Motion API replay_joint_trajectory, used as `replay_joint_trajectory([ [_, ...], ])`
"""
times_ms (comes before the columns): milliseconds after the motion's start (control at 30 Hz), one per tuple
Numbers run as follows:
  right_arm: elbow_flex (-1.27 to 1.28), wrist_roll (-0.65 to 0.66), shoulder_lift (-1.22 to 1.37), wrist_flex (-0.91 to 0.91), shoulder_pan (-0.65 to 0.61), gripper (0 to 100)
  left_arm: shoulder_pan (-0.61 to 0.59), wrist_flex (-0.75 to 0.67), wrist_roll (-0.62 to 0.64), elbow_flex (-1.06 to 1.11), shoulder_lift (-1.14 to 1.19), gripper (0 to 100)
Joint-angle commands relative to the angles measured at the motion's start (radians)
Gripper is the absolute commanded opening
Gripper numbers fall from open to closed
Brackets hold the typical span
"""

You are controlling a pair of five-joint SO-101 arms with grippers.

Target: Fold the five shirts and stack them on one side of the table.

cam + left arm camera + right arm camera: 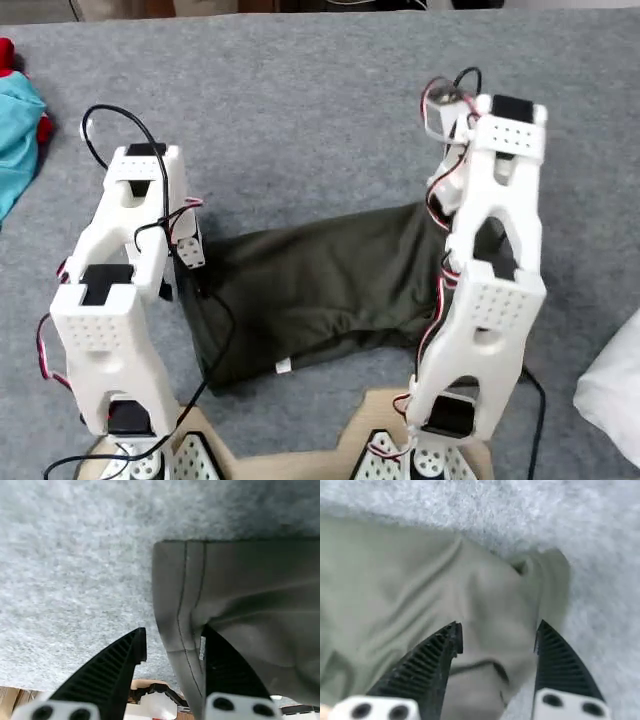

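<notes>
A dark olive shirt (pixel 320 290) lies crumpled on the grey felt table (pixel 300 110) between my two arms. In the high view my left gripper (pixel 193 268) is at the shirt's left edge and my right gripper (pixel 444 232) at its far right corner. The left wrist view shows the left gripper (pixel 172 642) open, its black fingers (pixel 120 667) standing on either side of the shirt's stitched hem (pixel 187 605). The right gripper (pixel 497 637) is open too, low over bunched olive cloth (pixel 420 590) near the shirt's edge.
A teal shirt (pixel 15 130) and something red (pixel 8 55) lie at the table's far left edge. A white cloth (pixel 612 385) sits at the right edge. The arms' wooden base (pixel 290 462) runs along the front.
</notes>
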Motion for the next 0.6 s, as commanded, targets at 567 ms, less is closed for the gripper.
replay_joint_trajectory([
  [567,-0.058,0.008,0.157,-0.061,0.077,9.8,0.011,-0.115,0.025,-0.052,0.197,1],
])
